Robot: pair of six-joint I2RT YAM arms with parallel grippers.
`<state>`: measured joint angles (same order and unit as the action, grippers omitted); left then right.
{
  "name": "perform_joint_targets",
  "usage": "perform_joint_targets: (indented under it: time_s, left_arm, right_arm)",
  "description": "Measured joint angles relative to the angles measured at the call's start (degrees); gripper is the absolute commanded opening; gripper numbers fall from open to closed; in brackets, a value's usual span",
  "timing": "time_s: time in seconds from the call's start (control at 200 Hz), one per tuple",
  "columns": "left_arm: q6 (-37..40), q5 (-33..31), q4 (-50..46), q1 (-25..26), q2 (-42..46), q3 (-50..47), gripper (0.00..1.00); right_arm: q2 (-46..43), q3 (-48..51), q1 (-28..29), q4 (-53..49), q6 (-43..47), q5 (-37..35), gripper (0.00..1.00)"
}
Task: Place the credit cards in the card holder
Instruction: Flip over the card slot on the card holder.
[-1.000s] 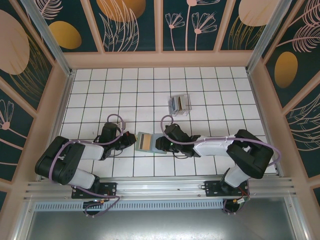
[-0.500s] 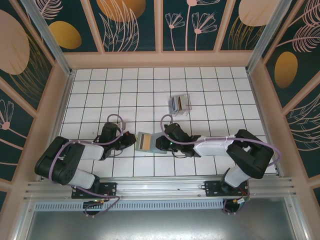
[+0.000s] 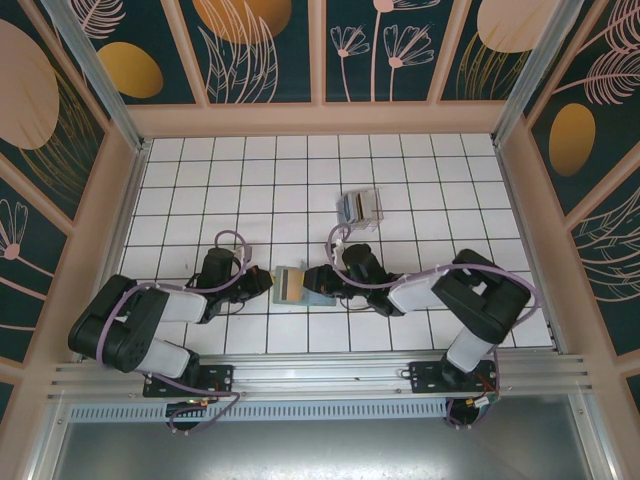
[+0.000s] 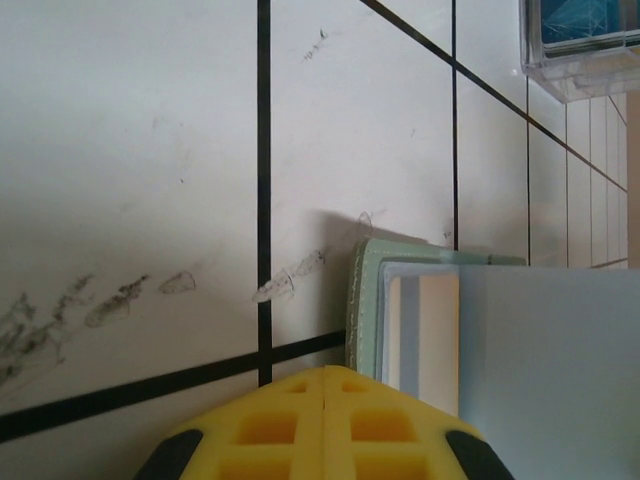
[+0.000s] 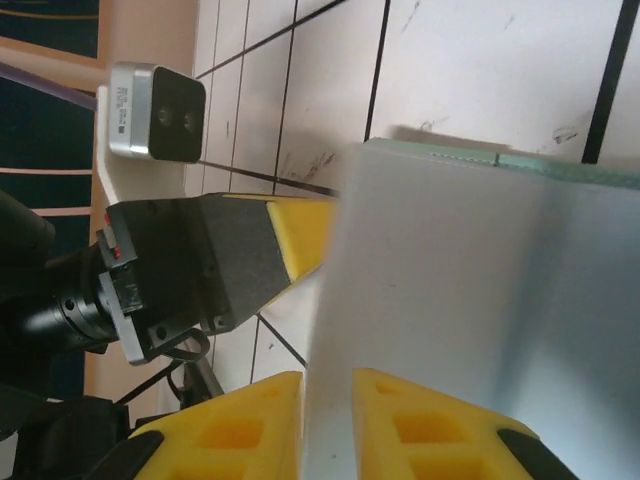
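The card holder (image 3: 292, 283) lies on the white tiled surface (image 3: 200, 180), directly between the two arms. It is a flat wallet with a grey-green outside and stitching along the rim. It is partly open, so a tan lining with a paler pocket strip shows inside. Its upper flap looks pale grey-blue from the wrist cameras and is lifted off the lower half at the right edge.

The right pincer (image 5: 328, 400) is over the middle of the card holder. Its two yellow fingers are part open close to the raised flap, not pinching it.

The left pincer (image 3: 264, 286) comes in from the card holder's left side. Its yellow fingers are almost fully together. The closed tip sits right at the wallet's left rim, though I cannot tell whether it is actually pressing on it.

Beyond the card holder, toward the back wall and a little to its right, a small clear plastic box (image 3: 362, 210) stands well apart from it. The credit cards (image 3: 350, 208) stand on edge inside the box, and a blue one shows through the wall.
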<state>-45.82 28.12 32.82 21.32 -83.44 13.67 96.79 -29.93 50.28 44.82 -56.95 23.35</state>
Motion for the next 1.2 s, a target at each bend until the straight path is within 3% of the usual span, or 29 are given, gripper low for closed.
perform_joint_targets:
  time_s: [0.13,0.35,0.475,0.566,0.821,1.091,1.201]
  left_arm:
    - [-0.02,0.39,0.46,0.02,0.31,-0.55,0.05]
    - [-0.02,0.46,0.26,0.07,0.81,-0.79,0.09]
    - [-0.09,0.81,-0.02,0.15,1.29,-0.76,0.17]
    - [0.22,1.09,-0.04,0.37,1.57,-0.68,0.21]
    - [-0.33,1.03,-2.08,0.85,4.24,-0.5,0.39]
    - [-0.13,-0.39,-7.39,1.14,8.96,0.52,0.7]
    - [-0.04,0.33,-7.74,1.18,9.03,1.16,0.76]
  right_arm:
    - [3.54,-0.02,0.0,1.55,-2.12,1.66,0.09]
    - [4.09,-0.68,0.07,0.17,-1.95,1.79,0.09]
    - [4.09,-1.33,0.07,-0.52,-1.64,1.9,0.24]
    - [4.24,-2.23,0.15,-0.79,-1.36,2.23,0.3]
    - [5.68,-2.82,0.39,-0.94,-0.44,2.21,0.37]
    - [5.6,-3.15,0.44,-2.38,-0.39,0.92,0.39]
    - [5.46,-3.39,0.44,-3.02,-0.39,0.31,0.39]
